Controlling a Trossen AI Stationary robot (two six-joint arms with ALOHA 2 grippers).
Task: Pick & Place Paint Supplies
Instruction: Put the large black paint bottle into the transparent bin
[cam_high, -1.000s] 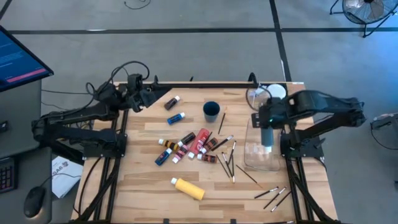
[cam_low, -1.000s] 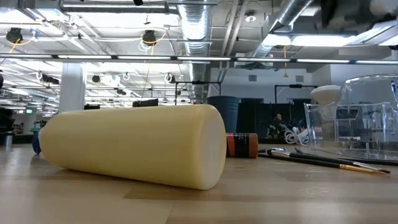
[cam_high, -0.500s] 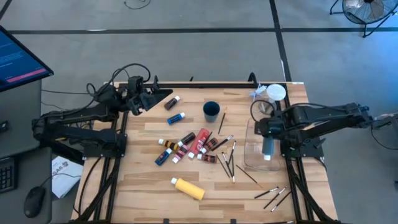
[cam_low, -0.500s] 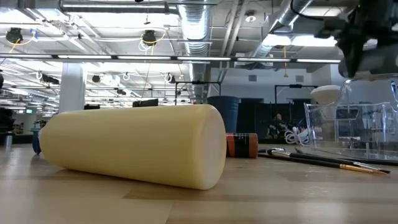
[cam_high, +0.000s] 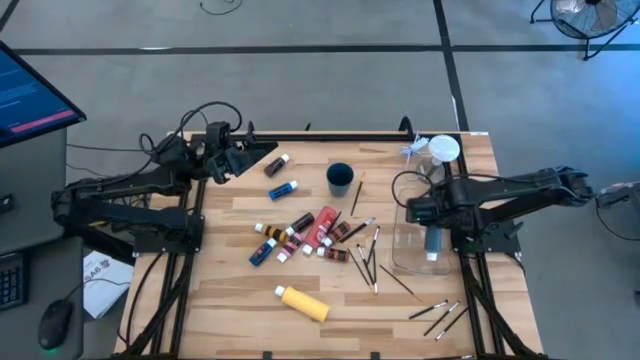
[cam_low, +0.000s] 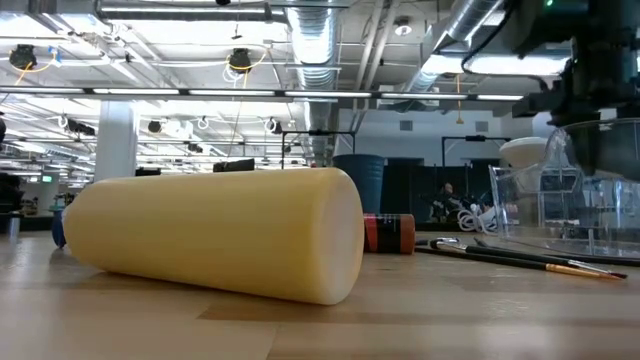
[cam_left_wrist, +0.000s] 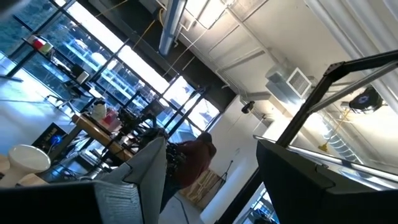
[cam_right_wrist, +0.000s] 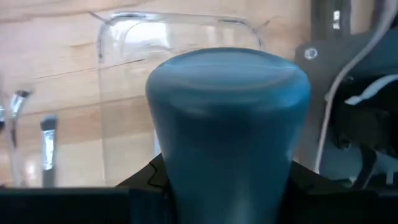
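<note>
My right gripper (cam_high: 425, 208) (cam_right_wrist: 227, 186) points down over a clear container (cam_high: 412, 258) (cam_right_wrist: 180, 22) at the table's right and is shut on a blue paint tube (cam_high: 431, 238) with a white cap. Several small tubes (cam_high: 300, 235) lie in a cluster at mid-table. A blue tube (cam_high: 283, 189) and a dark one (cam_high: 277, 165) lie farther back. A yellow bottle (cam_high: 303, 302) (cam_low: 215, 235) lies on its side near the front. My left gripper (cam_high: 250, 158) (cam_left_wrist: 211, 180) hangs open above the far left corner, tipped upward. My right gripper pinches the blue tube's upper end (cam_right_wrist: 227, 168) between its two fingers, from above, pointing down. The tube hangs upright below the fingers, white cap (cam_high: 430, 255) lowest, over the container's opening. I cannot tell whether it touches the container's floor.
Thin brushes lie right of the cluster (cam_high: 366, 255) and near the front right (cam_high: 440, 315). A dark blue cup (cam_high: 340, 178) stands at the back middle. A clear jar with a white lid (cam_high: 443, 150) stands at the far right corner.
My right gripper has come down with the blue tube toward the clear container, rolling a little as it sank. The tube stays upright below the fingers.
</note>
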